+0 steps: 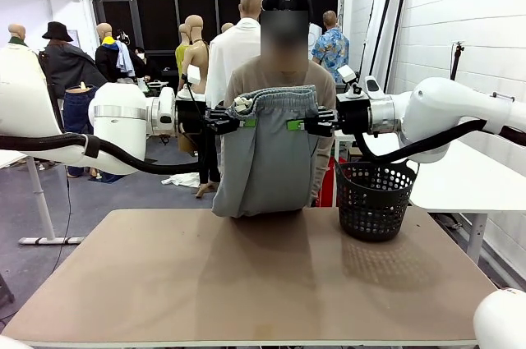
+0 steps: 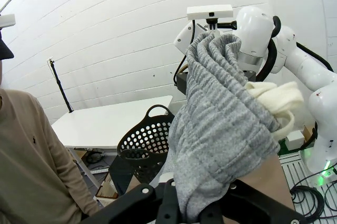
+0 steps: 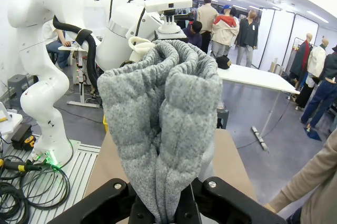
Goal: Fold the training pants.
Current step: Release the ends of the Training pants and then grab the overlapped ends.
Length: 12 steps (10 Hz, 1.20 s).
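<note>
The light grey training pants [image 1: 267, 156] hang in the air over the far part of the table, folded double, their lower end brushing the tabletop. My left gripper [image 1: 246, 121] is shut on the left end of the gathered waistband, my right gripper [image 1: 292, 125] on the right end. The pale drawstring [image 1: 242, 103] sticks out at the top left. In the left wrist view the bunched grey cloth [image 2: 221, 129] rises from between my fingers, with cream cord [image 2: 276, 100] beside it. The right wrist view has the waistband [image 3: 163, 129] pinched between the black fingers [image 3: 108, 198].
A black mesh basket [image 1: 374, 199] stands at the table's far right. A person in a tan top [image 1: 325, 82] stands right behind the pants at the far edge. The brown tabletop [image 1: 246, 283] lies bare toward me. White tables stand at both sides.
</note>
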Tool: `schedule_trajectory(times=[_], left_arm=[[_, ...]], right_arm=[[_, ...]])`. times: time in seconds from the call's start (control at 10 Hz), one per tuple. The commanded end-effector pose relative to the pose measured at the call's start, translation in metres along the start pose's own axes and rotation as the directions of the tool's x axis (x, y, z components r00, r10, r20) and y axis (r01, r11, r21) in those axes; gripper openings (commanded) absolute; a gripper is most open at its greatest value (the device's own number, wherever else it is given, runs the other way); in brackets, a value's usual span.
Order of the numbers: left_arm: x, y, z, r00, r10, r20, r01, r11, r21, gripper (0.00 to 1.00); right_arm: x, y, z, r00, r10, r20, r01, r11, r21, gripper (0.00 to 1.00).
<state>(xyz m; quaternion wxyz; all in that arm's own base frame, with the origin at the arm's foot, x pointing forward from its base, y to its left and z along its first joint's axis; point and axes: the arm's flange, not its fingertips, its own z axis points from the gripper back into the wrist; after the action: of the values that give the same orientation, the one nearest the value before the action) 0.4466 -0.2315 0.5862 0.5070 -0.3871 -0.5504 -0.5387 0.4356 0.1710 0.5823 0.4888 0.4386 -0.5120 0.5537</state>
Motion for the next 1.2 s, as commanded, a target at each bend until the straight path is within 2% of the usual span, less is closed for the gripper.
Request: schedule_trajectory(times=[0.0, 1.1], left_arm=[[0.0013, -0.0022, -0.0004, 1.000, -0.017, 0.020, 0.017, 1.000, 0.022, 0.00], [0.0013, -0.0022, -0.0004, 1.000, -0.017, 0.020, 0.017, 1.000, 0.022, 0.00]], right_arm=[[0.0038, 0.0020, -0.0009, 1.000, -0.001, 0.007, 0.001, 1.000, 0.006, 0.00], [0.0038, 0.0020, -0.0009, 1.000, -0.001, 0.007, 0.001, 1.000, 0.006, 0.00]])
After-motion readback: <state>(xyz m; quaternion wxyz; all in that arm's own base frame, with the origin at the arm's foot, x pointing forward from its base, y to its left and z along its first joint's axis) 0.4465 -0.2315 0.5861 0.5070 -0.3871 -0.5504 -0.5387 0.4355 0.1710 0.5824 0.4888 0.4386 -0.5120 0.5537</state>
